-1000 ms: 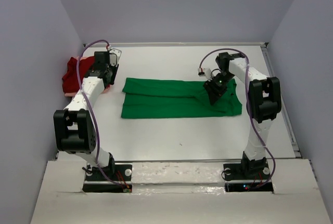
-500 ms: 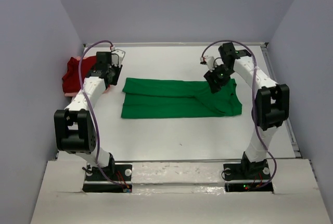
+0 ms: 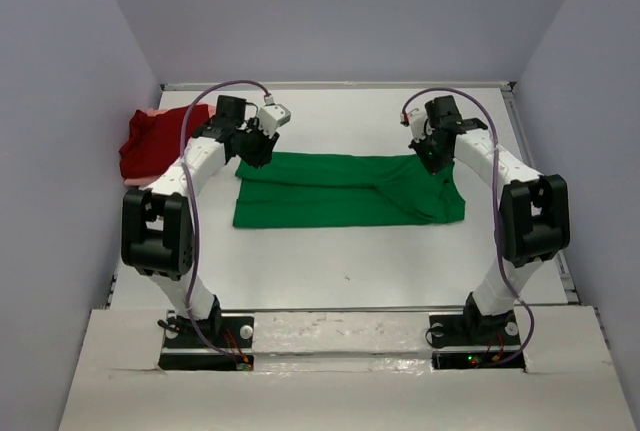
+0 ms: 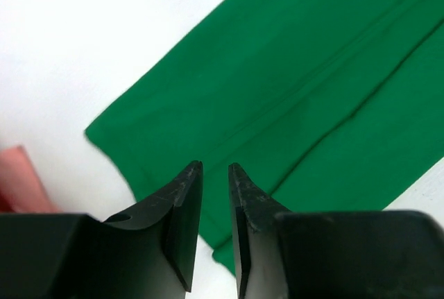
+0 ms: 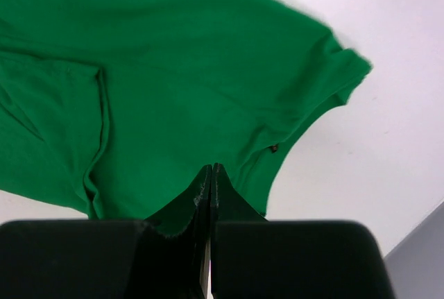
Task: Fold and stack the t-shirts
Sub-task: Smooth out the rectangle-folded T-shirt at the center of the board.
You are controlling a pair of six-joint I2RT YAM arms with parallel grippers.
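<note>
Bright green cloth t-shirt (image 3: pixel 345 189): centre of white worktop (image 3: pixel 340 251), flat, folded into long band running 9 to 3 o'clock.
Dark red cloth t-shirt (image 3: pixel 150 141) with pale pink cloth t-shirt (image 4: pixel 21 181): heap at 10 o'clock edge.
Left claw (image 4: pixel 215 168): above band's 10 o'clock corner, jaws narrowly apart, nothing between.
Right claw (image 5: pixel 211 167): above 2 o'clock sleeve end, jaws together, no cloth pinched.
Handling, judged: light, limp, no stiffness; layers likely to slide apart. Take hold at both far corners, pinching all layers.
</note>
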